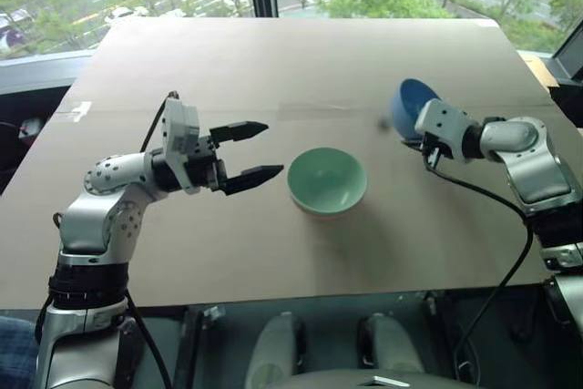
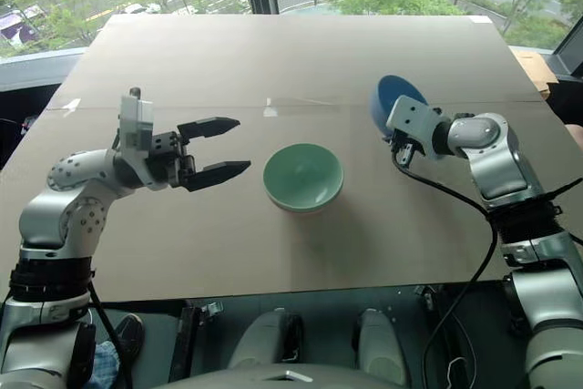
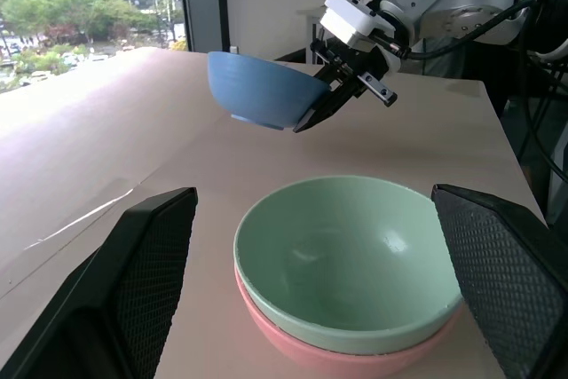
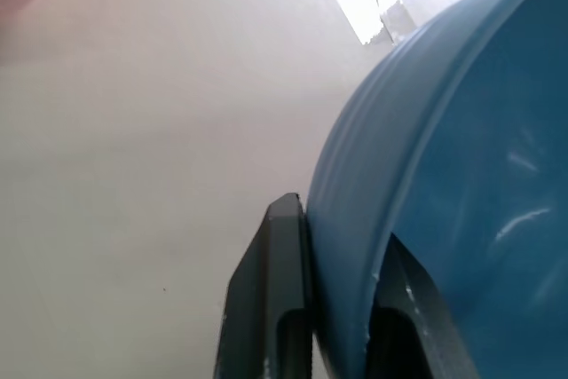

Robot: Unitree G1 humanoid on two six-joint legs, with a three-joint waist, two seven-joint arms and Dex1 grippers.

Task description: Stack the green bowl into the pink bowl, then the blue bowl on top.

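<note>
The green bowl [image 1: 327, 179] sits nested inside the pink bowl [image 3: 328, 352] at the middle of the brown table; only a thin pink rim shows under it. My left gripper [image 1: 259, 150] hangs open just left of that stack, its two black fingers [image 3: 133, 281] level and apart from the bowls. To the right, the blue bowl [image 1: 412, 105] is lifted off the table and tilted, with my right gripper [image 4: 342, 299] shut on its rim, one finger [image 4: 275, 290] outside the wall and one inside.
The brown table [image 1: 273, 70] reaches back to a window with trees and a street beyond. A strip of white tape [image 1: 77, 111] lies near the table's left edge. A black cable [image 1: 496, 216] trails from my right arm.
</note>
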